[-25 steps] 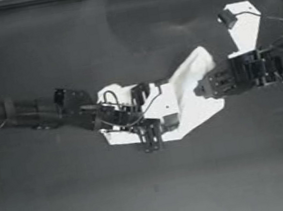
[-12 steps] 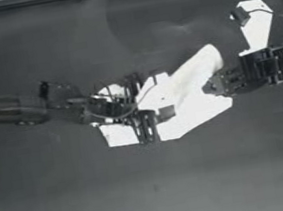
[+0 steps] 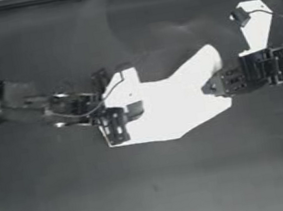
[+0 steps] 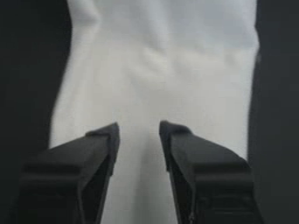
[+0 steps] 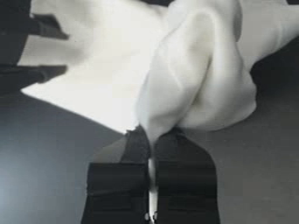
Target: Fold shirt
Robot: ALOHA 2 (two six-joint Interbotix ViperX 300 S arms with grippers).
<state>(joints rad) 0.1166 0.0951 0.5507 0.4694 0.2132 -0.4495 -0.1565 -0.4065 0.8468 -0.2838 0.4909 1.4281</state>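
- The left tool (image 3: 114,127) sits at the 9 o'clock edge of the T-shirt (image 3: 168,106), reaching in from the bench's (image 3: 64,200) 9 o'clock side. In the left wrist view its jaws stand apart over the cloth, released, with nothing between them.
- The T-shirt lies bunched near the middle of the dark bench, a little toward 3 o'clock, as one pale irregular patch between the two tools.
- Its long axis seems to run from about 8 o'clock up to about 2 o'clock, with a raised lobe pointing to 2 o'clock. I cannot tell where the neck or the sleeves lie.
- The right tool (image 3: 214,87) is at the shirt's 3 o'clock edge. The right wrist view shows its jaws clenched on a gathered fold of the T-shirt (image 5: 192,74), the cloth drawn up into a ridge.
- To do this step well, I judge the left tool should pinch an edge layer fully before any pull. The right one should then draw steadily outward so the cloth spreads flat rather than twists.
- A shallow pinch could slip, and soft cotton is likely to sag.
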